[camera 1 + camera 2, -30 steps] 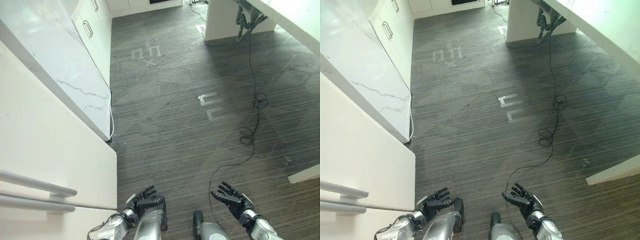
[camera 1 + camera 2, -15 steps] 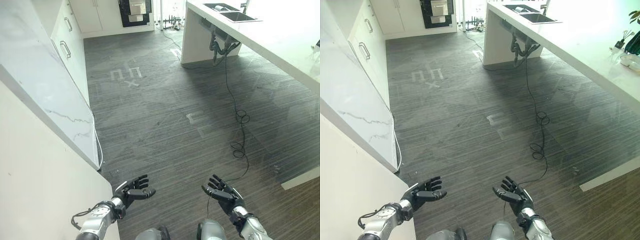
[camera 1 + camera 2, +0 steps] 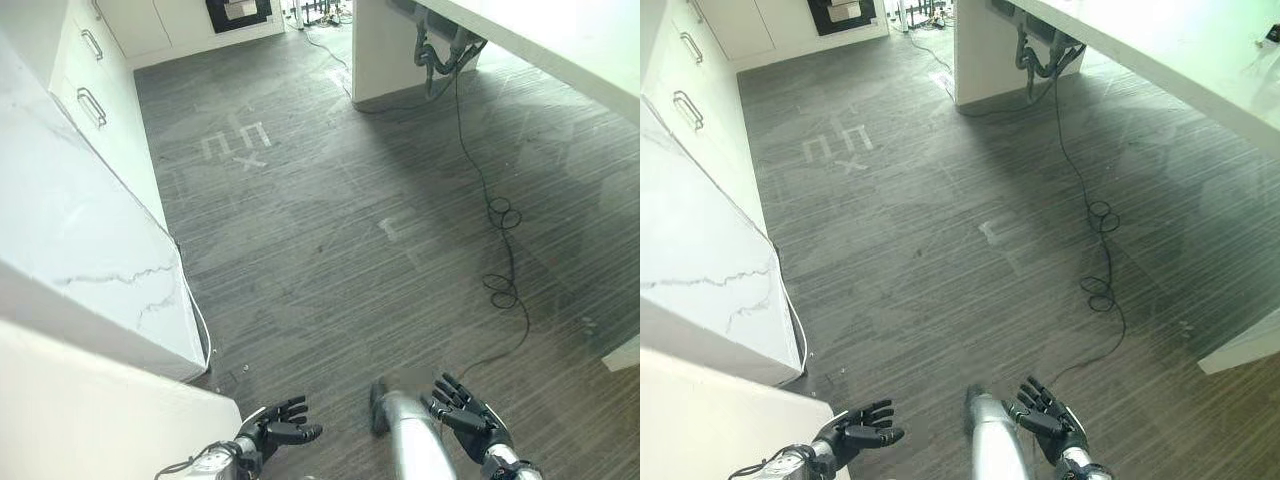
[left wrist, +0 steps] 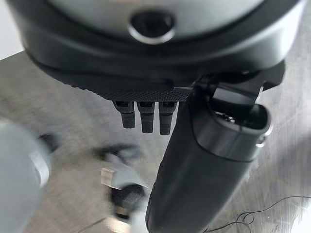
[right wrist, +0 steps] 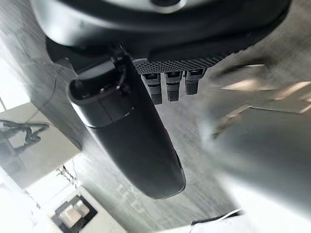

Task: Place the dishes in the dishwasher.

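No dishes or dishwasher are to be seen. My left hand (image 3: 275, 433) hovers low over the dark wood floor beside the corner of a white counter, fingers straight and spread, holding nothing. My right hand (image 3: 466, 416) hangs over the floor at the lower right, fingers also spread and empty. In the left wrist view the left hand (image 4: 204, 160) shows its thumb and straight fingers over the floor. The right hand (image 5: 131, 126) looks the same in the right wrist view.
A white marble-topped counter (image 3: 70, 250) with handled drawers (image 3: 92, 105) runs along the left. A white island (image 3: 560, 40) stands at the upper right, with pipes beneath (image 3: 445, 50). White tape marks (image 3: 235, 145) lie on the floor. A dark appliance (image 3: 238, 10) stands at the far wall.
The whole picture has shifted, so the camera moved and tilted down. Both hands sit lower in the view, still spread and empty.
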